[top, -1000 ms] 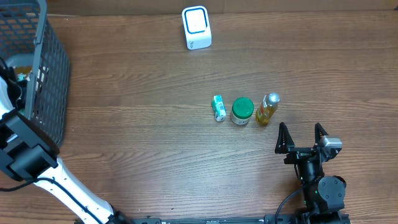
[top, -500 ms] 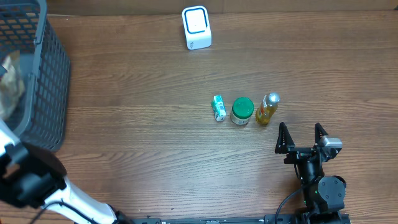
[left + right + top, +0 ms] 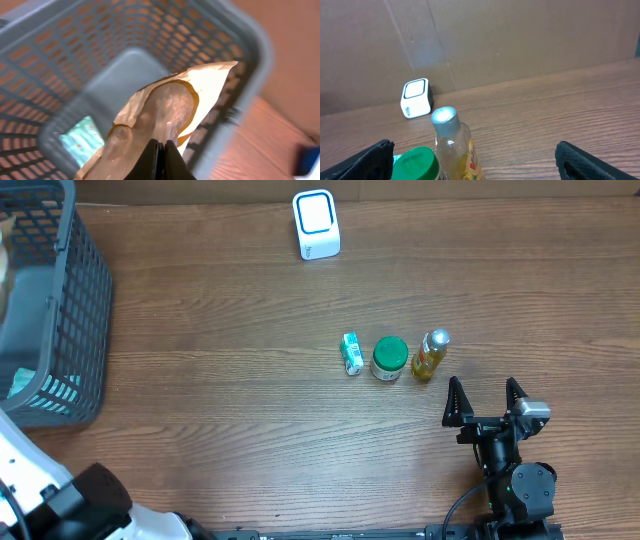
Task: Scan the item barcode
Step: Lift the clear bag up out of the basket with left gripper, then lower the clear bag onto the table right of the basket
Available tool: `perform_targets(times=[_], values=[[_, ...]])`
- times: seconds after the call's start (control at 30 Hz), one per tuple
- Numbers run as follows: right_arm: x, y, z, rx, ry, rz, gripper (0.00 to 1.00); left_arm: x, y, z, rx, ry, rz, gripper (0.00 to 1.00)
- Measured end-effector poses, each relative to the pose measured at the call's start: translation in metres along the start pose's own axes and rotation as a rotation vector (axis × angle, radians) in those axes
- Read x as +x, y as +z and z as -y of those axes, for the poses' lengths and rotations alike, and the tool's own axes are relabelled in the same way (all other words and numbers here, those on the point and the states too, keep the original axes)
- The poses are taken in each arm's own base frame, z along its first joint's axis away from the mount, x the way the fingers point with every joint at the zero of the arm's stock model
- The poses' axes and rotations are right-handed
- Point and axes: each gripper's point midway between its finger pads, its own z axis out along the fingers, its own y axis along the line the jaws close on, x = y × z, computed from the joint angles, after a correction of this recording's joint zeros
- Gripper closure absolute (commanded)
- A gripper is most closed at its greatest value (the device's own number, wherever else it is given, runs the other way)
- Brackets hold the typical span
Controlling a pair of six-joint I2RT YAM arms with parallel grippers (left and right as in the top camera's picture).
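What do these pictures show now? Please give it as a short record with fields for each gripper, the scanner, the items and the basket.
left gripper: shut on a tan paper packet, over the opening of the basket
right gripper: open, empty, on the near side of the yellow bottle
scanner: white, at the far edge of the table, nothing in front of it
row of items: small green carton, green-lidded jar, yellow bottle, side by side
basket contents: one teal pack on the bottom

No words are showing clearly enough to read. The bottle [image 3: 453,146] is showing red marks on its label, all too blurry.
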Motion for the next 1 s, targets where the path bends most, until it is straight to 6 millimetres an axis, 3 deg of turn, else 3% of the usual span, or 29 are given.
perform_targets(times=[0.23,0.43,0.77,1.0], values=[[0.0,0.0,0.0,0.0,0.0,0.0,0.0,0.01,-0.058,0.054,0.147,0.064,0.055,0.96],[0.0,0.0,0.0,0.0,0.0,0.0,0.0,0.049,-0.098,0.099,0.258,0.136,-0.003,0.96],[0.0,0.0,0.0,0.0,0.0,0.0,0.0,0.106,-0.096,0.153,0.372,0.265,-0.165,0.96],[0.0,0.0,0.0,0.0,0.0,-0.001,0.0,0.161,-0.077,0.176,0.377,0.371,-0.307,0.96]])
